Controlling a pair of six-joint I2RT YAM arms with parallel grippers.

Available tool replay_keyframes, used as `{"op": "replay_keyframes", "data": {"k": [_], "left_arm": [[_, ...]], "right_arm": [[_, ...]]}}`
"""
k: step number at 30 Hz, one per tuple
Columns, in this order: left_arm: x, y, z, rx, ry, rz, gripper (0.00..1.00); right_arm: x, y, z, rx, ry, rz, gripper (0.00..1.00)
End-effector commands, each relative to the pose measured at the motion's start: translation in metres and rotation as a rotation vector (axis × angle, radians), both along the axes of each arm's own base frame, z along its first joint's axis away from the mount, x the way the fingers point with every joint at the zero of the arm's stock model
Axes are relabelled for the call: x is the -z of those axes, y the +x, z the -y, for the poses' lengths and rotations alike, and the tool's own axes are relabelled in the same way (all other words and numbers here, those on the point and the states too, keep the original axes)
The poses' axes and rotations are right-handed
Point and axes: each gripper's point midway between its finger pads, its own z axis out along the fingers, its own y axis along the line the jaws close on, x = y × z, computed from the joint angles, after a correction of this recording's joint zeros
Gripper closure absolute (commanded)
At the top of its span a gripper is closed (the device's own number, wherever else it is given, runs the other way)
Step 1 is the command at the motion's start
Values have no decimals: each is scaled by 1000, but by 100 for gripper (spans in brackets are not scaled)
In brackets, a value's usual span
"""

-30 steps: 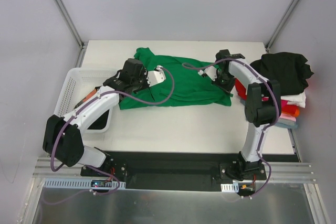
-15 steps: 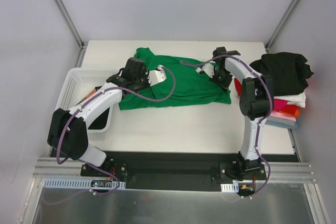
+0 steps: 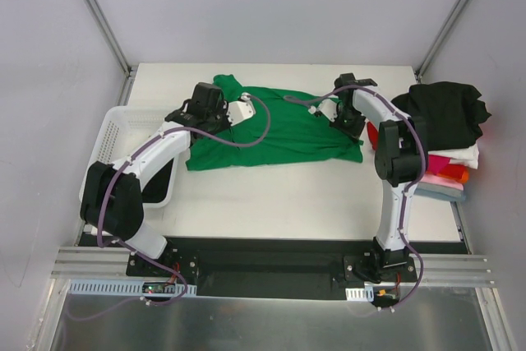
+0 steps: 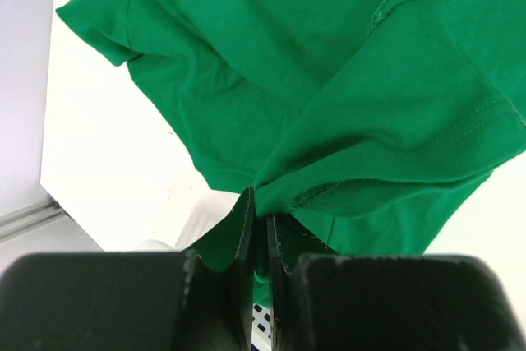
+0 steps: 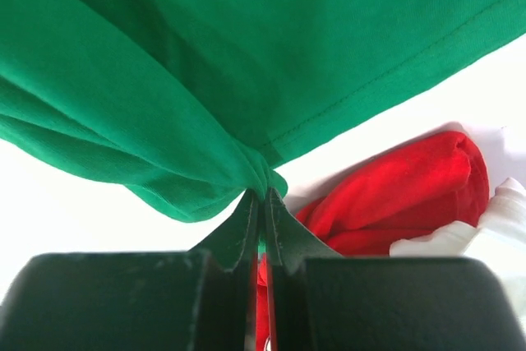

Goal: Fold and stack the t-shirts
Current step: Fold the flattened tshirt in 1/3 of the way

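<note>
Green t-shirt (image 3: 296, 136) edges in left hand (image 4: 259, 211), right hand (image 5: 261, 196)

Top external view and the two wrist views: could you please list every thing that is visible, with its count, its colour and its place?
green t-shirt: one, bright green, lying on the far middle of the table
black t-shirt: one, black, on top of the pile at the table's right edge
other t-shirts: count unclear, white, red and pink, under the black t-shirt
basket: one, white mesh, at the table's left edge; something dark inside, unclear what
table: one, white, under everything
left gripper: one, black fingers, shut on the left side of the green t-shirt
right gripper: one, black fingers, shut on the right side of the green t-shirt, near the red cloth
</note>
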Motion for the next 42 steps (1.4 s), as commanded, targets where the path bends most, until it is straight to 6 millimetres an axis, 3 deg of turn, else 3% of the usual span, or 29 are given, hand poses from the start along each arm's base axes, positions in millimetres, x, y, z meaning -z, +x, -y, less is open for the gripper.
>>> {"op": "replay_keyframes", "data": {"k": [1,13,27,34,36,42], "left_arm": [[-17,13,2,15,-8,55,100],[-8,15,1,12,3,38,100],[-4,16,-1,9,7,30,100],[-2,17,-3,0,18,29,100],[-3,18,-3,0,22,32,100],[-4,20,0,5,11,33,100]], "right_arm": [[-14,6,10,-4,-23,22,96],[-19,18,9,5,-22,60,96],[-27,27,12,13,-44,98,87],[-31,32,10,16,-39,116,73],[-32,33,10,17,-41,121,62],[-31,33,10,25,-40,127,55]]}}
